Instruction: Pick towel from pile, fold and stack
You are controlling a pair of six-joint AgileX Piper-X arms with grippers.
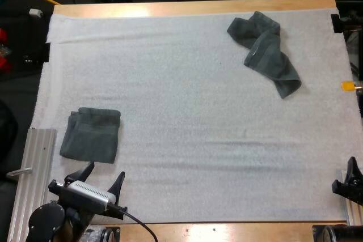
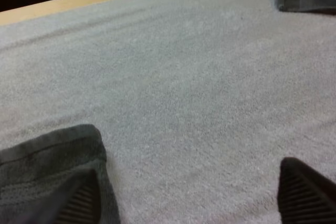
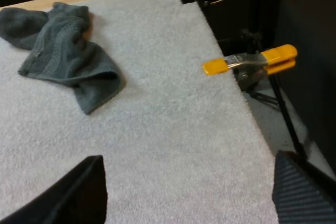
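Dark grey-green terry cloth is seen twice on the white mat (image 1: 187, 111). A folded square towel (image 1: 91, 134) is laid near the mat's near left corner, and a crumpled towel (image 1: 265, 52) is found by its far right corner. The left gripper (image 1: 106, 169) is held wide apart at the folded towel's near edge. The right gripper (image 3: 189, 157) is spread wide, empty, at the mat's right edge.
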